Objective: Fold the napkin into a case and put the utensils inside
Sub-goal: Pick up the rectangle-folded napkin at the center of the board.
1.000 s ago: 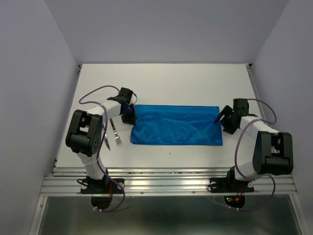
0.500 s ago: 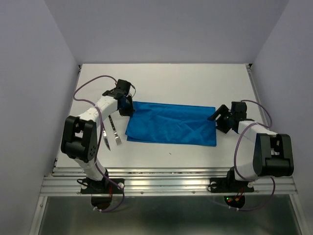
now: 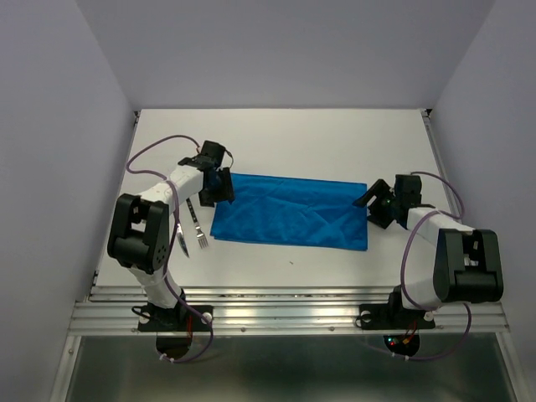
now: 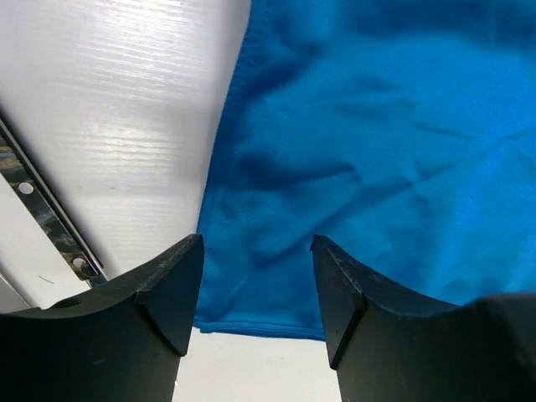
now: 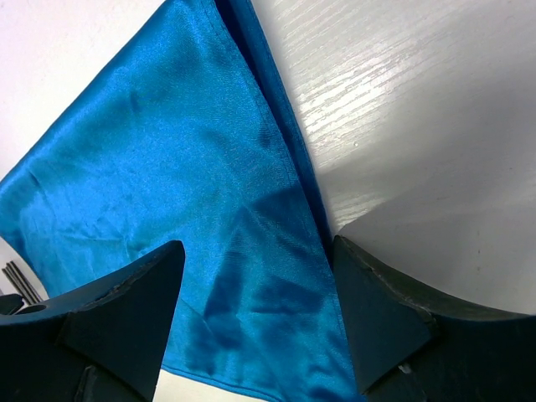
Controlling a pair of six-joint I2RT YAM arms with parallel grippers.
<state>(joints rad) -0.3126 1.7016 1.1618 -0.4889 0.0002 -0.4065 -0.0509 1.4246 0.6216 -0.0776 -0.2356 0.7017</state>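
Napkin (image 3: 289, 222): bright blue thin cloth lying flat on the counter (image 3: 293, 142) as a long, slightly skewed rectangle with its long sides running left-right. The surface is softly creased with a satin sheen, and there's a narrow stitched hem along the edges.

Left hand (image 3: 221, 188): over the napkin's far-left corner. Black wedge-shaped fingers (image 4: 167, 293) are spread apart, with cloth and its left edge visible in the gap and nothing gripped.

Right hand (image 3: 375, 201): at the napkin's right short edge. Its fingers are also spread, with the cloth edge between them and nothing gripped. Can't tell if either hand touches the cloth.

Utensils: just left of the napkin's near-left corner, side by side and clear of the cloth.
- Fork (image 3: 198, 230): thin grey metal, nearer the napkin, tines at the near end.
- Knife (image 3: 181, 237): thin grey metal, lying beyond the fork.

Counter: white with a fine wood-grain texture.
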